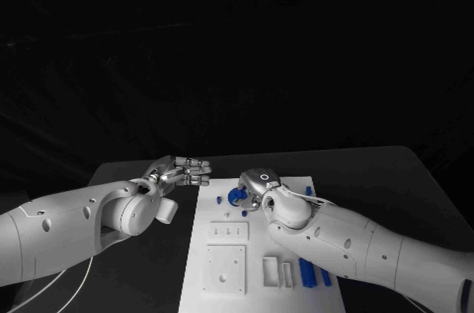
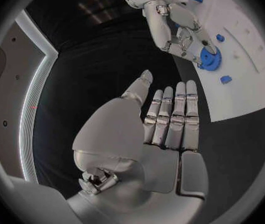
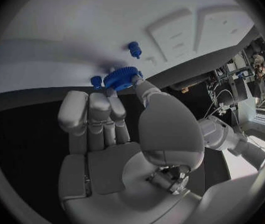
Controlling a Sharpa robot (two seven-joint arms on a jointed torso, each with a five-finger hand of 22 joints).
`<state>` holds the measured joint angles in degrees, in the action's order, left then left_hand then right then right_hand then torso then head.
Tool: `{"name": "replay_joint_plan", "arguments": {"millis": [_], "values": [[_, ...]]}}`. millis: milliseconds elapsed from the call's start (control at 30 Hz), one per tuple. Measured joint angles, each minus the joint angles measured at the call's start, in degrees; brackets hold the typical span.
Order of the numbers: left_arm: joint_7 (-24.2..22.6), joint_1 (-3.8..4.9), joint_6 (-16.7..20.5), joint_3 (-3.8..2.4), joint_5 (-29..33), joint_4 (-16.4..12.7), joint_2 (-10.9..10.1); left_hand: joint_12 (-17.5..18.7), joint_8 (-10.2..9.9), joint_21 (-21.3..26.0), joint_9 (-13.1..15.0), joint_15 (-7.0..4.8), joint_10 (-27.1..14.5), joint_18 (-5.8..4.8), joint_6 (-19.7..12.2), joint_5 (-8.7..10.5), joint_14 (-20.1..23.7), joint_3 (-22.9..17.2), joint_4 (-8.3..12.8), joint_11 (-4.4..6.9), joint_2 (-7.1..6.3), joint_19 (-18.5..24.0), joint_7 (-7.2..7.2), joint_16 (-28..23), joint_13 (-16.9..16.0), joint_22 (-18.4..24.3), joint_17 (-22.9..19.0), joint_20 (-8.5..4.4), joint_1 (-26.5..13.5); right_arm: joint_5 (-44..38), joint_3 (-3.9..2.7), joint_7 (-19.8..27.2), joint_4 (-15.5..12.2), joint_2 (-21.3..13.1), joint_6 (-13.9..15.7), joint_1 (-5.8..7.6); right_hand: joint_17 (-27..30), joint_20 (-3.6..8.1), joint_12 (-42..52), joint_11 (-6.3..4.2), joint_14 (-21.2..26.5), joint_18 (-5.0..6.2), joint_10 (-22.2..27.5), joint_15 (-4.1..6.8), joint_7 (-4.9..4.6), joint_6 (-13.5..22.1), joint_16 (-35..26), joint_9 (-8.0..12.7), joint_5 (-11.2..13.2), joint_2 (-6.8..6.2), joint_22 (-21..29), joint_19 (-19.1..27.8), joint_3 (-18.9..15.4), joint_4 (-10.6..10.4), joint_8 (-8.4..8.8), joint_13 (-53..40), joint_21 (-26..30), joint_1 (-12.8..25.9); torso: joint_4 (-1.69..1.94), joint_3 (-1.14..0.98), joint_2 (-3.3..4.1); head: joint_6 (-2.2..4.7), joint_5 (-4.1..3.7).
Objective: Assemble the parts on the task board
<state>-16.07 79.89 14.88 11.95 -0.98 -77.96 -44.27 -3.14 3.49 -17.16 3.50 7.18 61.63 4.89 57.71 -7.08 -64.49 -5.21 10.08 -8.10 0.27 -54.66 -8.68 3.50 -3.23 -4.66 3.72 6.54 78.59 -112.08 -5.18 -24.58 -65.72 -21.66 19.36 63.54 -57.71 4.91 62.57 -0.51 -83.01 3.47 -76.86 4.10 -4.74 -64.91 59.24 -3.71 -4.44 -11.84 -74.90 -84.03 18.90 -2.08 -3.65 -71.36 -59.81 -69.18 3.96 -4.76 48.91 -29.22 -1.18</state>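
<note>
The blue gear (image 3: 122,78) is sitting at the task board's (image 1: 259,231) far end, pinched by the right hand (image 1: 259,188) and not yet visibly seated. Several blue parts (image 1: 308,272) are lying loose at the board's five o'clock, suggesting most assembly remains. The left hand (image 1: 181,171), flat-fingered and holding nothing, is hovering over the worktop (image 1: 395,183) at the board's ten o'clock.

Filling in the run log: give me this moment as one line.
right hand: fingertips on blue gear, on task board | left hand: open, off board | small blue parts: loose nearby
</note>
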Motion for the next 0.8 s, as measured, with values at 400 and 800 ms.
{"name": "replay_joint_plan", "arguments": {"millis": [400, 800], "values": [[0.07, 0.0, -0.05, -0.02, 0.0, 0.09, 0.07, 0.0, 0.0, 0.0, 0.0, 0.0, 0.0, 0.0, 0.0, 0.0, 0.0, 0.0, 0.0, 0.0, 0.0, 0.0, 0.0, 0.0, 0.0, 0.0, 0.0, 0.0, 0.0, 1.34, 0.09, 0.45, 0.93, 0.41, 0.06, 0.01, -0.24, 0.0, -0.24, 0.39, 0.0, 0.0, 0.42, 0.0, -0.79, 3.27, -0.27, 0.08, 1.33, -0.27, -0.03, 0.0, 2.61, -2.31, 0.0, 0.27, 0.48, 2.27, -0.03, 0.04, 0.01, 0.18, -0.49], [0.12, 0.0, -0.1, 0.0, 0.0, 0.17, 0.1, 0.0, 0.0, 0.0, 0.0, 0.0, 0.0, 0.0, -0.51, 0.0, 0.0, 0.0, 0.0, 0.0, 0.0, 0.0, -0.1, 0.0, 0.0, -0.01, 0.0, 0.0, 0.0, 1.63, 0.2, 0.14, 1.76, 0.47, 0.39, -0.05, -0.28, 0.0, -0.24, 0.41, 0.0, 0.0, 0.4, -0.01, -0.71, 3.15, -0.26, 0.07, -2.28, 1.26, -0.04, 0.0, 7.17, 5.08, 0.33, 0.27, 0.47, -0.67, -0.09, 0.03, 0.0, 0.29, -0.66]]}}
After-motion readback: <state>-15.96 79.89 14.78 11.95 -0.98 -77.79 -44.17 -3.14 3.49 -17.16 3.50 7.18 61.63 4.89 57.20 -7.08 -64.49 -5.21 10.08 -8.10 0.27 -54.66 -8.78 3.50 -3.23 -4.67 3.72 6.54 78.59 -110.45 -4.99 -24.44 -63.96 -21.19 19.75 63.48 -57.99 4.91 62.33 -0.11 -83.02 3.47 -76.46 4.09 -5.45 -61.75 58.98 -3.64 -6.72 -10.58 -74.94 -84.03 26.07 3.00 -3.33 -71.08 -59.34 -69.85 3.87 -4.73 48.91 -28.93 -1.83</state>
